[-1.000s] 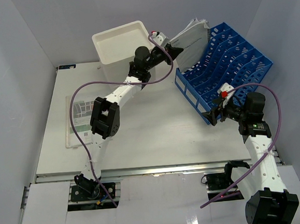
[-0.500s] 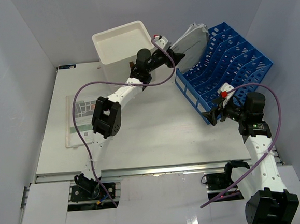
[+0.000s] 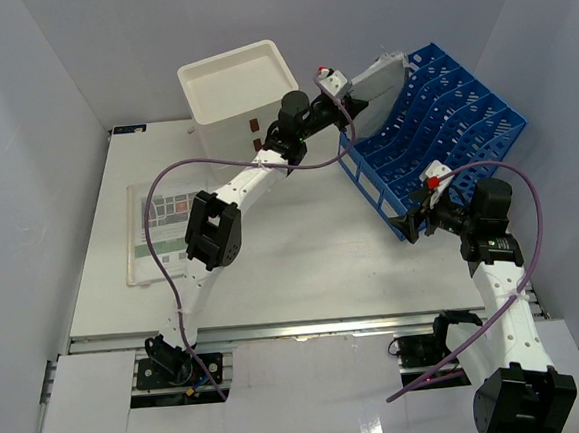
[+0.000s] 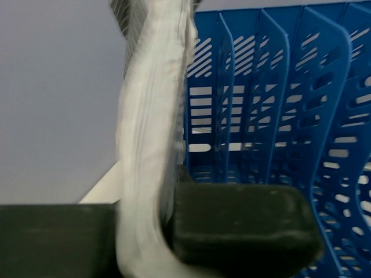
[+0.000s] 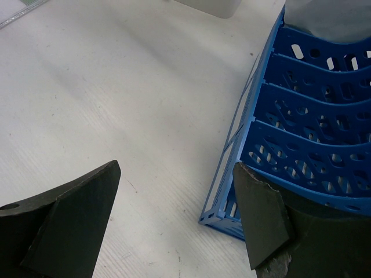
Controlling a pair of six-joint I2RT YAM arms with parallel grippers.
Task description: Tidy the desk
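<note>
White desk spread beneath both our grippers, blue file rack just ahead of our right gripper, its jaws wide apart at the rack's near corner, our left gripper clamped on a white paper sheaf beside the rack's end.

You're in a robotics lab cell set up to mimic an office. Plain grey walls close in the white tabletop from 9 o'clock round through 12 to 3. At 6 o'clock a metal rail runs along its edge, where the left arm and right arm are mounted, purple cables looping off them. The office touches are a blue file rack at 2 o'clock, a bundle of papers at its far end, a white box at 12, and a printed sheet at 9.
</note>
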